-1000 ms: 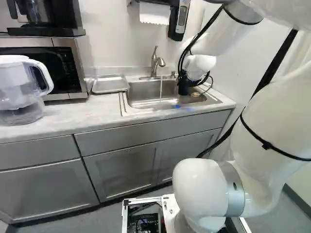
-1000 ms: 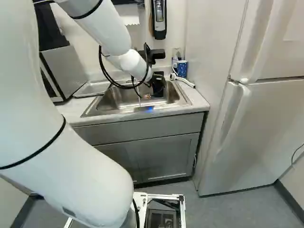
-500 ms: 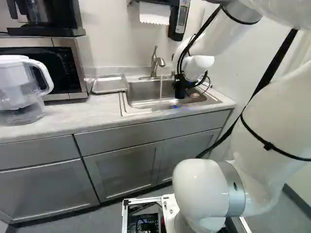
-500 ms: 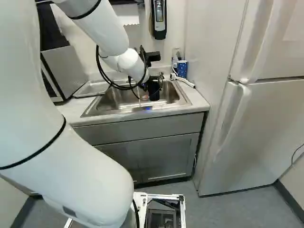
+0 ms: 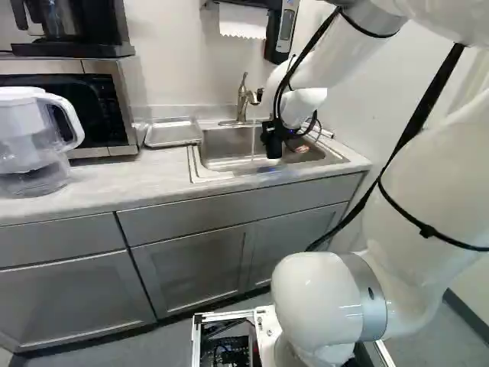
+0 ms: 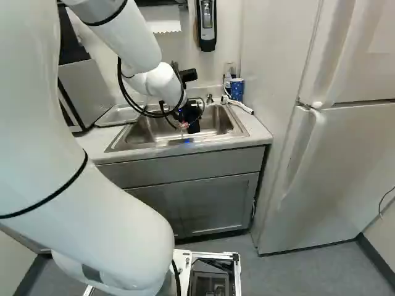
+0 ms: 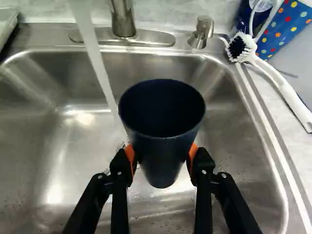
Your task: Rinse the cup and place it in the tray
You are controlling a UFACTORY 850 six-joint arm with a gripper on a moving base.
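In the left base view my gripper (image 5: 272,141) hangs over the right part of the sink (image 5: 229,157). Seen from the wrist, the gripper (image 7: 162,158) is shut on a dark blue cup (image 7: 162,146), its orange pads on two opposite sides. The cup is tilted, with its mouth facing the camera; its inside is too dark to make out. Water (image 7: 93,53) runs from the faucet (image 7: 123,19) down beside the cup's rim, its lower end partly hidden behind the cup. A metal tray (image 5: 173,132) lies on the counter left of the sink.
Beside the sink lie a white brush (image 7: 273,73) and a spotted blue cup (image 6: 237,89). A microwave (image 5: 92,107) and a water pitcher (image 5: 34,141) stand on the counter at the left. The refrigerator (image 6: 345,166) rises at the right of the right base view.
The gripper has moved left over the sink in both base views, carrying the dark cup toward the water. The base has not moved.
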